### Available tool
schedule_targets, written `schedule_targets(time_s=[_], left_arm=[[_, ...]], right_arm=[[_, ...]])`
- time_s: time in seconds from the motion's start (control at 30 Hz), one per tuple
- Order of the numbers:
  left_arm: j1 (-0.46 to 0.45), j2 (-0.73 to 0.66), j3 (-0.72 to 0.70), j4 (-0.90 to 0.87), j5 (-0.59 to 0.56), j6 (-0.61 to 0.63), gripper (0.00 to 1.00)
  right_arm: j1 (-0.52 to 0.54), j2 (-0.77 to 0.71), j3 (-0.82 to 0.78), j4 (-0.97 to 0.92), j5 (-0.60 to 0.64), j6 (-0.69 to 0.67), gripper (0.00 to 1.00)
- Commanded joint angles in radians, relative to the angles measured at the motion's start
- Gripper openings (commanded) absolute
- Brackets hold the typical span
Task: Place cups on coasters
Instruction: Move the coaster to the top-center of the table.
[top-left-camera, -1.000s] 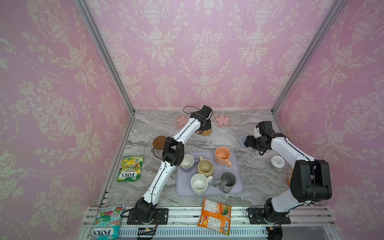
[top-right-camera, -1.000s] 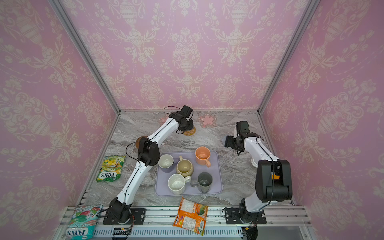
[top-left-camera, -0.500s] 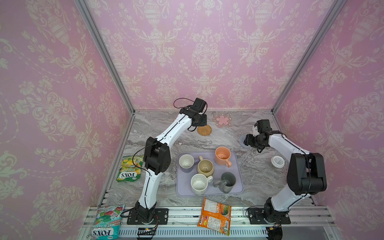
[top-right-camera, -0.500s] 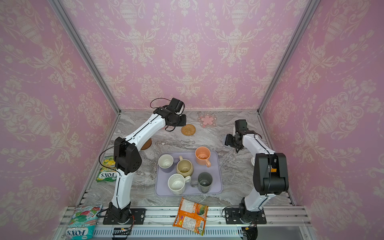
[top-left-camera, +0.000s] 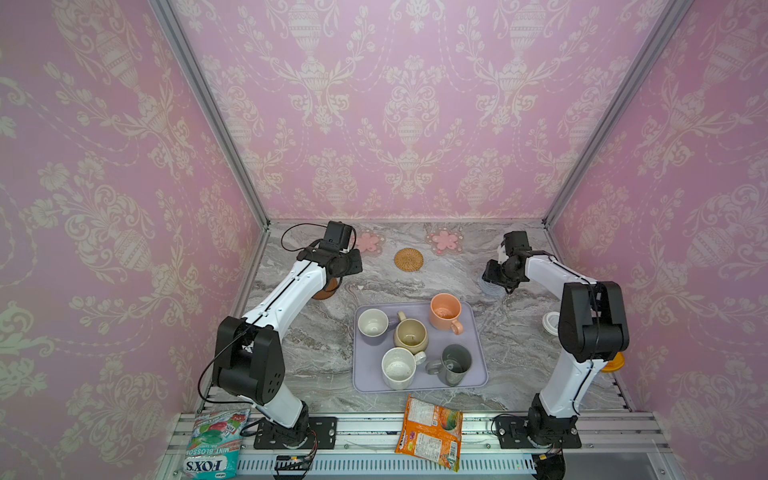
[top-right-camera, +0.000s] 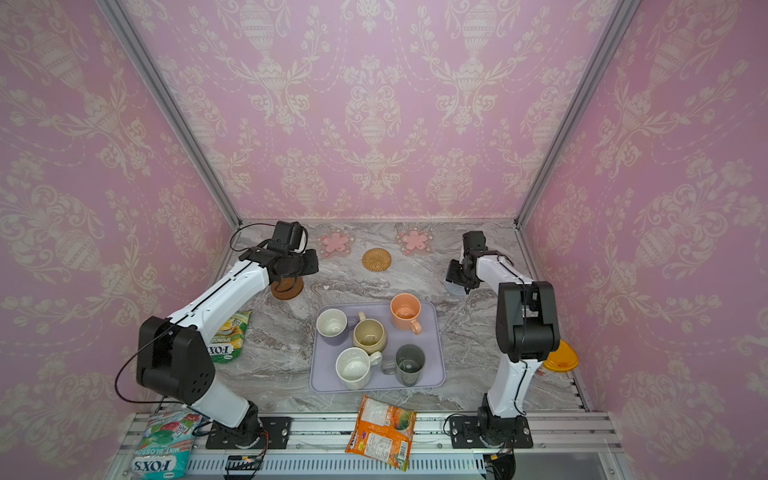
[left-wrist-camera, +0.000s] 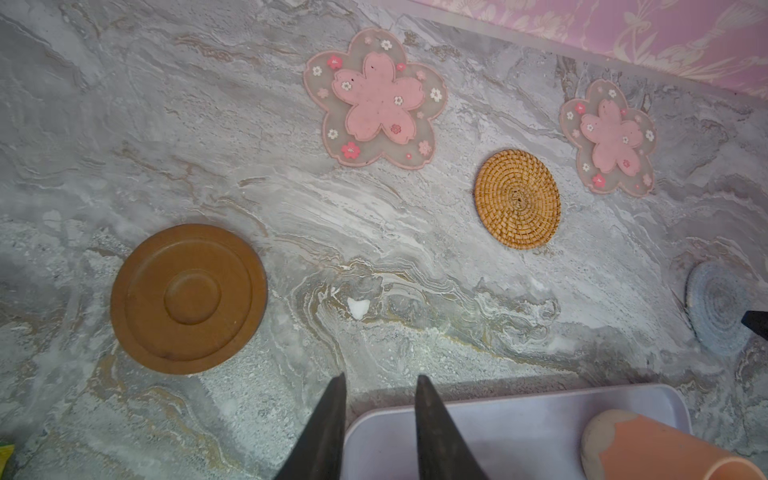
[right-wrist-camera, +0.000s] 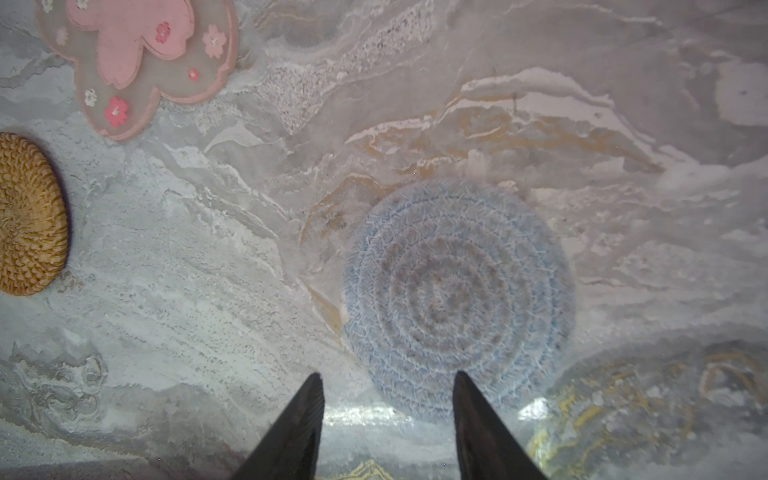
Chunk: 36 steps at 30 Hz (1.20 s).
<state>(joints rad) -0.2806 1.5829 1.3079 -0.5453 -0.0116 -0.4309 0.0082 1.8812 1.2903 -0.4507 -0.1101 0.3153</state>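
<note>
Looking down on the desk, we see all five cups standing upright on the lavender tray (top-left-camera: 365, 365), which lies midway between the left and right edges and close to the near edge. On it are the lavender mug (top-left-camera: 373, 323), the beige mug (top-left-camera: 410, 334), the peach mug (top-left-camera: 445, 311), the speckled white mug (top-left-camera: 398, 368) and the dark grey mug (top-left-camera: 455, 363). No coaster carries a cup.

The coasters lie nearer the far edge. Two pink flower coasters (left-wrist-camera: 376, 99) (left-wrist-camera: 609, 139) lie closest to that edge, with the rattan disc (left-wrist-camera: 517, 198) between them and a little nearer to us. The brown wooden disc (left-wrist-camera: 188, 298) lies toward the left edge, and the grey-blue disc (right-wrist-camera: 457, 299) toward the right edge.

Our left claw (left-wrist-camera: 379, 376) hangs above bare desk between the brown wooden disc and the tray's far left corner. Its fingers stand a narrow gap apart, with nothing between them. Our right claw (right-wrist-camera: 386, 374) hangs over the rim of the grey-blue disc with its fingers wider apart, also empty. We cannot tell whether it touches the disc.

A white lid (top-left-camera: 550, 322) lies by the right edge. An orange snack packet (top-left-camera: 430, 432) overhangs the near edge, and a FOX'S packet (top-left-camera: 212, 444) lies at the near left corner.
</note>
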Motion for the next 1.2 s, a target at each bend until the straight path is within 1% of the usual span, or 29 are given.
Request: schedule_targets(time_s=[0.0,0.17,0.47,0.87,1.17], left_arm=[[0.019,-0.036,-0.03,0.0,-0.033,0.012,0.32],[0.026,-0.05,-0.053,0.001,-0.036,0.008,0.34],[0.042,-0.068,-0.111,0.018,-0.039,-0.003,0.35],[0.06,-0.045,-0.128,0.022,-0.038,-0.013,0.36],[0.061,-0.049,-0.134,0.024,-0.037,-0.012,0.36]], right_arm=[[0.012,0.018,0.026,-0.014,0.031,0.019,0.52],[0.012,0.022,0.021,-0.03,0.072,0.018,0.54],[0.012,0.009,0.003,-0.043,0.106,0.009,0.53],[0.008,0.025,-0.015,-0.051,0.125,0.008,0.56],[0.008,0.038,-0.005,-0.062,0.148,0.006,0.56]])
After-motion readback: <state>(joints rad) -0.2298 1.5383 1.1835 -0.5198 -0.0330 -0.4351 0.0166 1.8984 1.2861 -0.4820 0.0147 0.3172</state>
